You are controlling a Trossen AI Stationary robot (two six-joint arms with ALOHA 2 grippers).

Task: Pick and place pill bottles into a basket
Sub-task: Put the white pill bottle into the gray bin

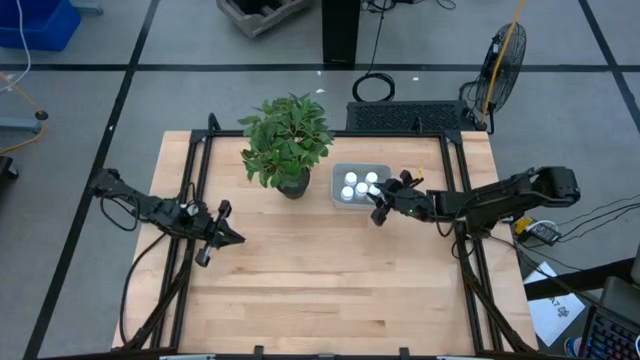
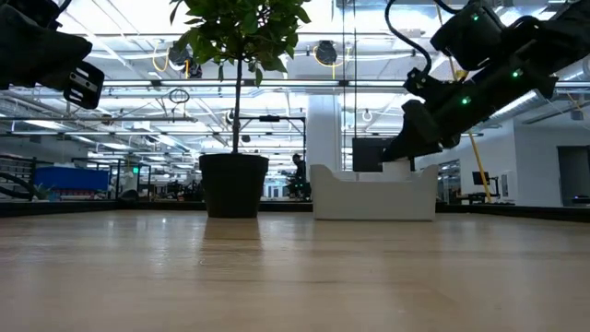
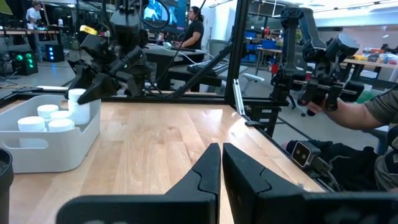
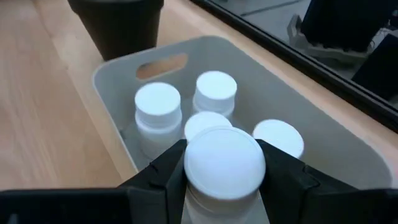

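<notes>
The basket (image 1: 360, 185) stands on the table right of the dark plant pot (image 1: 293, 185). Several white pill bottles (image 4: 157, 102) stand upright on its floor. My right gripper (image 1: 381, 203) reaches in from the table's right and is shut on one more pill bottle (image 4: 225, 163) at the basket's right end, seen also in the left wrist view (image 3: 78, 102). My left gripper (image 1: 235, 238) waits shut over the table's left part, touching nothing. My right gripper pinches the pill bottle between its two fingers (image 4: 163, 177), one on each side of the bottle just under the white cap (image 4: 225, 158). The fingers come from the table's right, slanting down. The bottle stands about upright, cap up, over the basket's right end; its bottom is hidden.
The leafy plant (image 1: 288, 135) rises well above the basket's left side. Black frame rails (image 1: 452, 170) run along the table's edges. Bare wood (image 1: 330, 280) fills the near half of the table. A person sits beyond the table's edge in the left wrist view (image 3: 373, 115).
</notes>
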